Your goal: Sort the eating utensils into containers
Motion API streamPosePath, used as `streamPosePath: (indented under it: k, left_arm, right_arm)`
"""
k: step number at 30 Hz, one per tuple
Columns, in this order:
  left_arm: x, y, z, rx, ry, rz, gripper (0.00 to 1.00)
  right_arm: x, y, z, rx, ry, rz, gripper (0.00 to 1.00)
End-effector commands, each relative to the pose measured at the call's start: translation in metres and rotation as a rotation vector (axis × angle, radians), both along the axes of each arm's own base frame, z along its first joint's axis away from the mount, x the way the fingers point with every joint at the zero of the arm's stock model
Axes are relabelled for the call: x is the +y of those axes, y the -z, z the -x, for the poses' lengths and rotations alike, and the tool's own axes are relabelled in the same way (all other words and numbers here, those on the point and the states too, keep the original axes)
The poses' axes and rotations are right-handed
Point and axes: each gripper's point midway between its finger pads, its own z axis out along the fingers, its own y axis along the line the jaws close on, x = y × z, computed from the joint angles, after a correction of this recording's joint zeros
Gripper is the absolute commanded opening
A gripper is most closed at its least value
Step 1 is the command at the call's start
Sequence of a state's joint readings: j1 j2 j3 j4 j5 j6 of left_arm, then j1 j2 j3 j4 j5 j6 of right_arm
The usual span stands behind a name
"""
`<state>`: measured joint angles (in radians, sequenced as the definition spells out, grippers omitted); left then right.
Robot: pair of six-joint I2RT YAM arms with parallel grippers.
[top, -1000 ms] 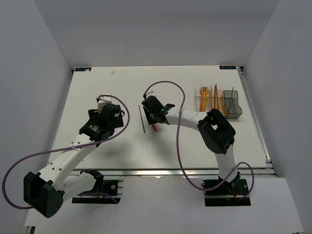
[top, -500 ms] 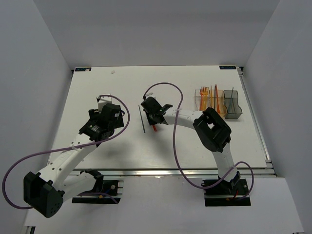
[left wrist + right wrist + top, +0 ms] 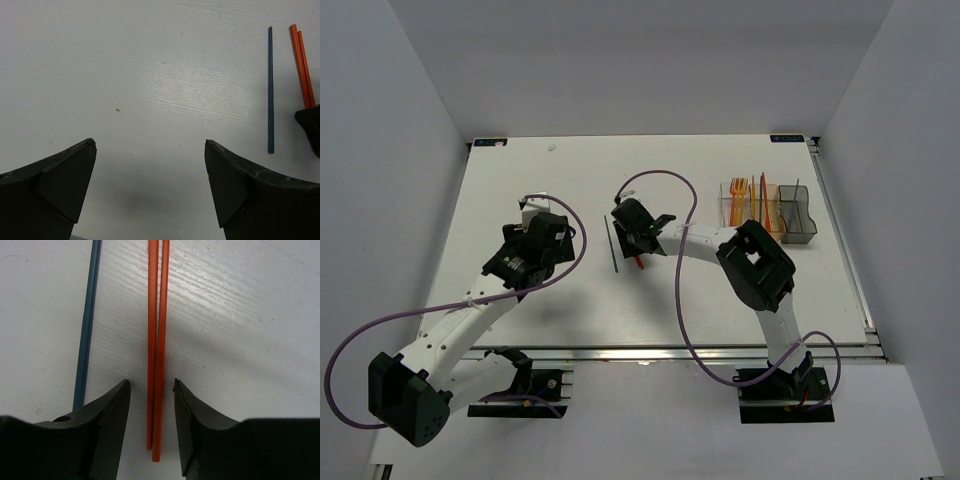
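Left of centre on the worktop (image 3: 520, 170): left claw (image 3: 149, 145), spread wide above bare surface, gripping nothing. To its right, flat near the middle: dark blue stick (image 3: 270, 90), running toward the far edge. Close beside that, but apart from it: two orange sticks (image 3: 157, 340), parallel and touching each other. Straddling their near ends: right claw (image 3: 151, 382), narrowly parted, tips clear of both. At the far right corner: row of three bins (image 3: 798, 225), orange forks (image 3: 738, 190) lying inside.
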<state>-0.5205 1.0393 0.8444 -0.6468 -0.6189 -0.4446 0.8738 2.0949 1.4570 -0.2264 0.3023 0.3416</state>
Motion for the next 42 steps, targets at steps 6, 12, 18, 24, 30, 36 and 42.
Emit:
streamPosePath:
  k: [6,12,18,24,30,36,42]
  left_arm:
    - [-0.002,-0.008,-0.002,-0.025,0.011,0.017,0.98]
    - [-0.001,-0.009,-0.002,-0.029,0.005,0.015,0.98]
    - [-0.002,-0.008,-0.002,-0.027,0.011,0.017,0.98]
    - [-0.002,-0.008,-0.002,-0.026,0.012,0.018,0.98]
    - [-0.002,-0.008,-0.002,-0.025,0.012,0.018,0.98]
    - [-0.002,-0.008,-0.002,-0.026,0.013,0.019,0.98]
    - [-0.003,-0.008,-0.002,-0.025,0.015,0.021,0.98]
  right_arm:
    - [-0.002,-0.034,-0.011,-0.05,0.019,-0.048,0.53]
    - [-0.01,-0.042,-0.037,-0.081,0.057,0.007,0.37]
    - [-0.011,-0.033,-0.029,-0.052,0.033,0.003,0.32]
    - [-0.004,-0.025,-0.022,-0.011,0.001,-0.016,0.29]
    - [-0.002,-0.022,-0.022,-0.006,-0.001,-0.019,0.29]
    - [-0.002,-0.009,-0.018,0.024,-0.01,-0.004,0.27]
    - [0.001,-0.003,-0.015,0.043,-0.023,-0.008,0.27]
